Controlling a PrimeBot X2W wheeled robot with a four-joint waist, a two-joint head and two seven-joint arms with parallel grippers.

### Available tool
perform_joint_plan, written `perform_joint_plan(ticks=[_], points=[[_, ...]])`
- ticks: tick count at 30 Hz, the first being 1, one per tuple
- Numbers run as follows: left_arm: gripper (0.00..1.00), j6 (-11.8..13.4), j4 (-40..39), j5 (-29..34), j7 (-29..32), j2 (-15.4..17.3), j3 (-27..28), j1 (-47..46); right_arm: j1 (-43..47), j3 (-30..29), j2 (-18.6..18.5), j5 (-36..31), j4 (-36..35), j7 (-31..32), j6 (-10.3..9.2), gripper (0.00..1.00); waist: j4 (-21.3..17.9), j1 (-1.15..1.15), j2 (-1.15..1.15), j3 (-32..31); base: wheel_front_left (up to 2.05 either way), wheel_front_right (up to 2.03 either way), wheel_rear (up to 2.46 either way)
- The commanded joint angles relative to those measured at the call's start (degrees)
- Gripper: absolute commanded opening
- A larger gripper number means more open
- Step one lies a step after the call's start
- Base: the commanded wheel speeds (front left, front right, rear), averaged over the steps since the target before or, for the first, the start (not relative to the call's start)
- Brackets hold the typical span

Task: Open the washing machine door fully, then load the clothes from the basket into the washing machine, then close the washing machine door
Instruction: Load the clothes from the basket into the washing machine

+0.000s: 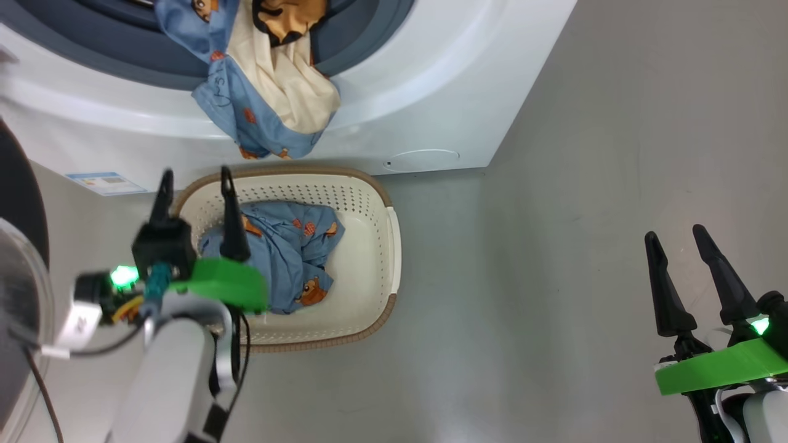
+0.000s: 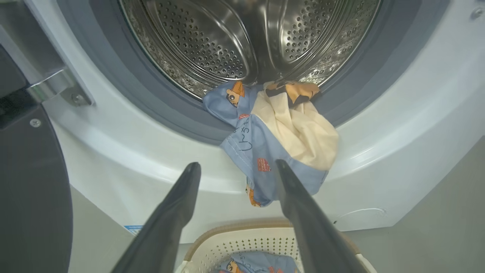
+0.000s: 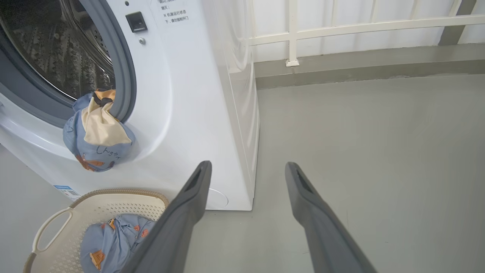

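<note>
Loading step: left gripper [image 1: 196, 175], spread and empty, hovers over the garment [image 1: 295, 246] in the basket [image 1: 369, 203] beneath it; next, lower and pinch. Right gripper [image 1: 675, 234] spread too.

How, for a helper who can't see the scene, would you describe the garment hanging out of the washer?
Find the white washing machine, its round mouth open. Over the lower lip of the blue-grey seal hangs a bunched garment, just above the basket. Unlike the blue clothes in the basket, it shows a cream panel.
</note>
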Motion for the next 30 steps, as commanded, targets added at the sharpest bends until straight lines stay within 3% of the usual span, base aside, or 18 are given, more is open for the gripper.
perform_joint_plan(ticks=[1,15,30], points=[[1.0,0.92,-3.26,-0.24,-0.35,1.41,1.36,2.59,1.18,0.92,-1.0,-0.68,-1.62,-0.27,0.09,1.0,0.32,0.0,0.0,-0.26,0.0,0.0,0.0],[1.0,3.94,-12.81,-1.04,-0.36,0.98,1.36,16.79,2.74,1.2,-1.57,-1.51,-1.89,-0.27,0.09,1.0,0.48,0.0,0.0,-1.8,0.0,0.0,0.0],[1.0,5.07,-18.91,-1.39,0.99,1.44,0.45,22.55,3.96,1.05,-1.82,-1.68,-1.74,-0.27,0.09,1.0,0.42,0.0,0.0,-2.87,0.0,0.0,0.0]])
